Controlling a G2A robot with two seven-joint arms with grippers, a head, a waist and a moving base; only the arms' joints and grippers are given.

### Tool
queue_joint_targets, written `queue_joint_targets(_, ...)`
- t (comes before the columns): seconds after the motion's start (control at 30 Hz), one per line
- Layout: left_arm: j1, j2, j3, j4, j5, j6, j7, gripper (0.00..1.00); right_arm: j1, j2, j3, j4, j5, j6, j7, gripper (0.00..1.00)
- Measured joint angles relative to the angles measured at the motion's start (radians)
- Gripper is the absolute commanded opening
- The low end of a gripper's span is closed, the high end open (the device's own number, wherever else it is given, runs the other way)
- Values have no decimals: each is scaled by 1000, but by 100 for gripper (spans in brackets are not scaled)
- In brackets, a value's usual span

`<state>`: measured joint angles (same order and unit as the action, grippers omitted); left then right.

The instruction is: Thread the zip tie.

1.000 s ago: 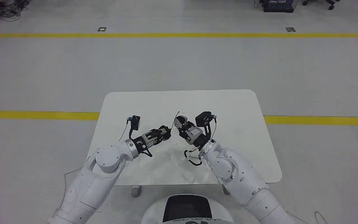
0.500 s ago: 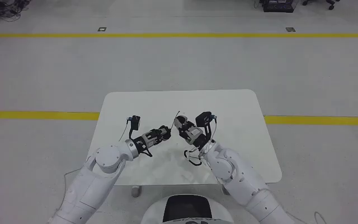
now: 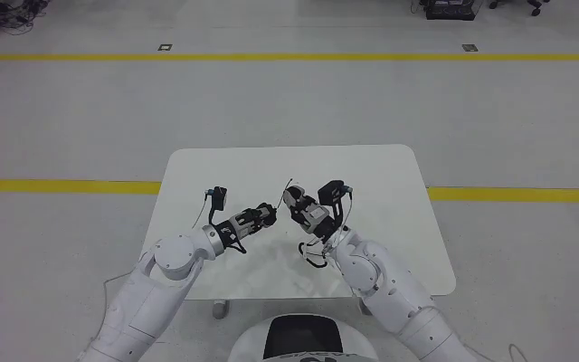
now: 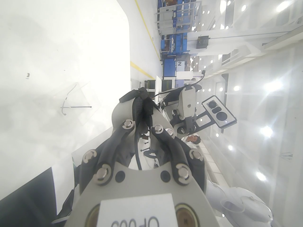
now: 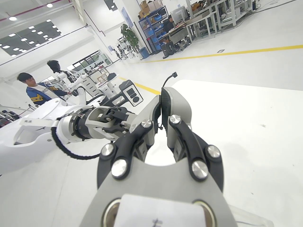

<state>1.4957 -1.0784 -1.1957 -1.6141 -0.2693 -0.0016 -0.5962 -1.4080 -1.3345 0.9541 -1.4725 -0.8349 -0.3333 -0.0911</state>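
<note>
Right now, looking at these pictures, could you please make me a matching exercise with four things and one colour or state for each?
Things:
1. zip tie
2. table
3. floor line
4. right gripper

Colour or state:
a. yellow
b. shut
c. white, with rounded corners
d. thin and black

Pairs: 1-d, 2-c, 3-a, 4-b

arms (image 3: 176, 258): glossy white | right end effector (image 5: 161, 98): grey fingers (image 5: 176, 105), black links (image 5: 132, 142), silver screws (image 5: 175, 119)
</note>
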Motion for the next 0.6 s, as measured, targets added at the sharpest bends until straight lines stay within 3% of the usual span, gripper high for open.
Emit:
queue_joint_targets(0.2,7,-1,4,0,4,-14,19,0,-16,6,3,-17,-33,-7,-27,0)
queue_joint_targets(0.43,80,2,16,-7,62,-141,95,0,-34,47,-20,-41,-79,-7,-107,0)
queue_joint_targets(0.6,117,5,8,-6,55,-218,104,0,-22,77,-46,-37,-76,-7,-137,0)
